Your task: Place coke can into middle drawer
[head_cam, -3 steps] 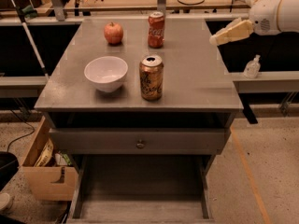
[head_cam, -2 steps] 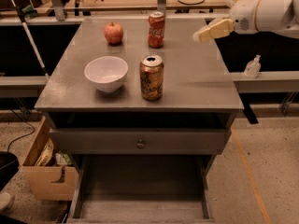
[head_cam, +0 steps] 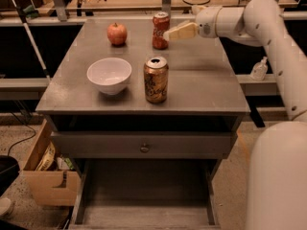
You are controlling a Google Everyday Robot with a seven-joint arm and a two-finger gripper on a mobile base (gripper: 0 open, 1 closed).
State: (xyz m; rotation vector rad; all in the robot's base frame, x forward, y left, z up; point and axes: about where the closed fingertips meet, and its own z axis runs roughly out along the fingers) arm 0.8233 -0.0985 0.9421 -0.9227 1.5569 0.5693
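Camera view: gripper (head_cam: 171,33) upper centre of frame, tip just right of coke can (head_cam: 160,31), grip state can't tell.

One near camera looks down at the cabinet (head_cam: 201,85) front, claw (head_cam: 169,34) upper-right.

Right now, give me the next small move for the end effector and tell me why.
Probably ease the end effector a little closer to the coke can, to line up a grasp. The can stands upright at the back of the tabletop, not lifted, with the end effector beside its upper half. The middle drawer is open and bare below.
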